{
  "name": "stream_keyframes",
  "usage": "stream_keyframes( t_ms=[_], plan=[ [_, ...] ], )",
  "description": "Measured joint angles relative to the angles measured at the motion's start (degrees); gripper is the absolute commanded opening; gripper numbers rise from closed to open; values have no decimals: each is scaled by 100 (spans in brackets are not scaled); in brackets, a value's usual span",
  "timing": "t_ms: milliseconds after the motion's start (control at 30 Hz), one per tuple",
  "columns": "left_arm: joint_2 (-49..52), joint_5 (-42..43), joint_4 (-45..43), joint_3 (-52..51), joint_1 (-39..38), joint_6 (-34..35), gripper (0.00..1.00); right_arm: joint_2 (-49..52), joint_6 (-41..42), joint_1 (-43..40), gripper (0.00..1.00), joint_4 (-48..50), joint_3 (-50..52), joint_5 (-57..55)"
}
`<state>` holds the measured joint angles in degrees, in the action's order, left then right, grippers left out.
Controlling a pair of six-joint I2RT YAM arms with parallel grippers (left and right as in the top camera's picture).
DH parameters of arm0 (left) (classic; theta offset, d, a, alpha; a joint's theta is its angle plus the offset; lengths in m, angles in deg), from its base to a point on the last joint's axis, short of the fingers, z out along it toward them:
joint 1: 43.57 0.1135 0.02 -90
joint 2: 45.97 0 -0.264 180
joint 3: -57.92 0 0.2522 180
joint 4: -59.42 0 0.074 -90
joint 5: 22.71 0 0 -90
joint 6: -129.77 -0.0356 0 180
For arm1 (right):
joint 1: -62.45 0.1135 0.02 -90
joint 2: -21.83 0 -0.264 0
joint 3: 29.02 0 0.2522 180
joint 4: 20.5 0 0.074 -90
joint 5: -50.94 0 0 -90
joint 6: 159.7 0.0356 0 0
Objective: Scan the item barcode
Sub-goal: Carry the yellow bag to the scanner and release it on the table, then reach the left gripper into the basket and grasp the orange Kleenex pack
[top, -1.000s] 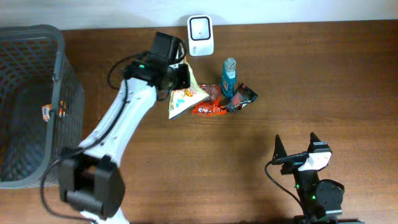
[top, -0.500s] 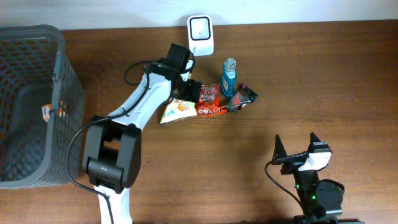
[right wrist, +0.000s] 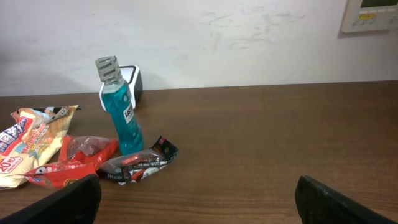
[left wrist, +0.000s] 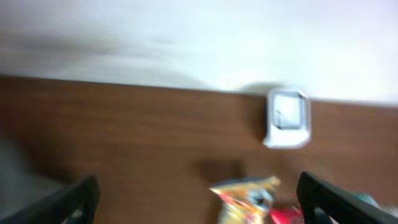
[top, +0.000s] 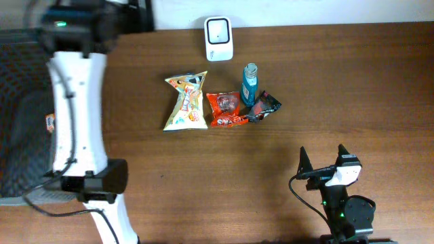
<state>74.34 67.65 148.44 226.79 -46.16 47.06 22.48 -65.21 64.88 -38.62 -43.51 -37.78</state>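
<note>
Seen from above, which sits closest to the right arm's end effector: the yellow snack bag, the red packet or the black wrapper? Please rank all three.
Measured from the right end effector in the overhead view:
1. Black wrapper, at the right end of the cluster.
2. Red packet, in the middle.
3. Yellow snack bag, at the left end.

Yellow snack bag [top: 185, 102] lying flat on table — near white scanner [top: 219, 38]; not touching
</note>
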Motion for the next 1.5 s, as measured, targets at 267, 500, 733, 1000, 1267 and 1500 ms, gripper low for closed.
stream_keyframes(
  t_ms=[267, 500, 733, 1000, 1267, 1500],
  plan=[
    [101, -708, 1008, 122, 2830, 1510, 98, 0, 2, 0, 98, 2, 0, 2],
    [925, -743, 2000, 122, 3613, 2527, 100, 0, 4, 0, 98, 2, 0, 0],
    [1342, -345, 2138, 46, 3602, 2822, 98, 0, 4, 0, 98, 2, 0, 0],
    [1298, -293, 2133, 46, 3604, 2861, 92, 0, 2, 0, 99, 2, 0, 2],
    [1163, 48, 2138, 48, 3582, 2345, 91, 0, 4, 0, 98, 0, 0, 0],
    [4, 269, 2127, 13, 3576, 1624, 91, 0, 0, 0, 98, 2, 0, 2]
  ],
)
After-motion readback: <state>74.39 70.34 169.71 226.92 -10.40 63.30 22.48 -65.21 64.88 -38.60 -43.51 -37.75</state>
